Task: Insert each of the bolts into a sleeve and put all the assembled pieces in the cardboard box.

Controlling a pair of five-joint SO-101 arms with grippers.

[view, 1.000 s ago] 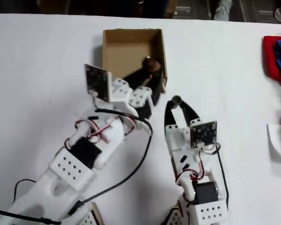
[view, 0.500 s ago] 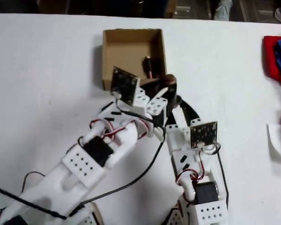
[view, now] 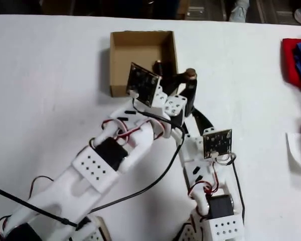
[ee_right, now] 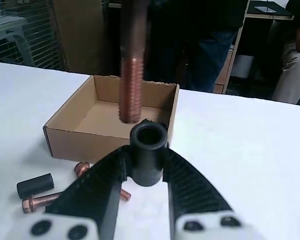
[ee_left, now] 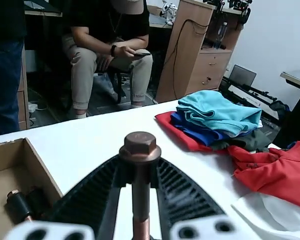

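Left claw [ee_left: 140, 162]: pinching bolt [ee_left: 140, 146] upright, tip just over sleeve [ee_right: 149, 145].
Right claw [ee_right: 148, 165]: pinching sleeve, near box [ee_right: 65, 131].
Table [view: 50, 75]: white, with piled clothes [ee_left: 215, 115].
Room: wooden cabinet [ee_left: 190, 50] behind.

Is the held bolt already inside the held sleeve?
No, the bolt hangs with its threaded tip above the open top of the sleeve, not in it.
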